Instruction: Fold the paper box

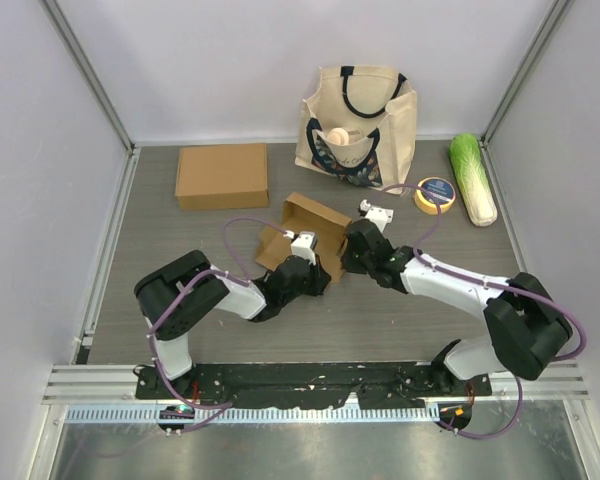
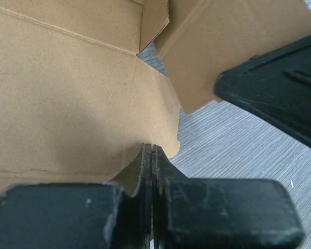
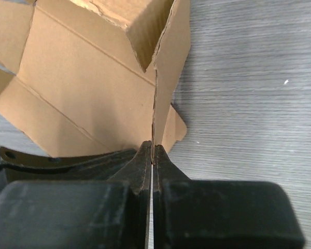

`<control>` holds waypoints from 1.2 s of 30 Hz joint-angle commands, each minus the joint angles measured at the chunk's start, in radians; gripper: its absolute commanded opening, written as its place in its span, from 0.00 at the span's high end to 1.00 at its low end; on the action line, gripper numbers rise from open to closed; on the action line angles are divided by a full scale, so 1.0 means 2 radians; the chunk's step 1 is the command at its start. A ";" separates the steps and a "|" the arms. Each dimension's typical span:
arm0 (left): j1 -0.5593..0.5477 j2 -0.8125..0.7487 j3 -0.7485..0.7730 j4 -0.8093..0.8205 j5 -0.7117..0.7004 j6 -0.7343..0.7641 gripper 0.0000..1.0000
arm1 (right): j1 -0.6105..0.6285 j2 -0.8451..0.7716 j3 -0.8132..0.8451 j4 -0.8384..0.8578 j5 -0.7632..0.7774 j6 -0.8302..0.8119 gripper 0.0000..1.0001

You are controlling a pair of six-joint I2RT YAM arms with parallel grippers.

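The left gripper [image 2: 152,150] fills the bottom of its own wrist view with jaws pressed together, and they appear to nip the lower edge of a flap of the paper box [image 2: 67,98]; the pinch itself is partly hidden behind the fingertips. The right gripper [image 3: 152,148] is clamped on the thin edge of an upright side panel, the corrugated edge running straight up out of the jaws. Judging by the task, each arm holds one side so that the half-formed carton stays steady and its panels can be bent along their creases against each other. Only the top view places the box on the table [image 1: 410,320]: it sits mid-table, open and tilted, with the left gripper just on its near-left and the right gripper just on its near-right. That view also takes in what the wrist cameras miss: a flat closed cardboard box [image 1: 222,175] beyond the paper box to the left, a canvas tote bag [image 1: 358,120] beyond it to the right, and a yellow-rimmed round tin or tape roll [image 1: 435,194] and a napa cabbage [image 1: 474,178] well off to its right. The wrist views alone show the bite on the cardboard.
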 commanded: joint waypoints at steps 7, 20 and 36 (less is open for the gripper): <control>0.002 0.018 -0.018 0.039 -0.003 -0.015 1.00 | 0.030 0.056 0.005 0.105 0.040 0.055 0.88; 0.003 0.031 -0.028 0.055 -0.003 -0.023 1.00 | -0.017 -0.068 -0.016 0.067 -0.188 -0.029 0.47; 0.005 0.036 -0.022 0.055 0.010 -0.024 1.00 | -0.184 -0.013 0.038 -0.050 -0.057 -0.157 0.41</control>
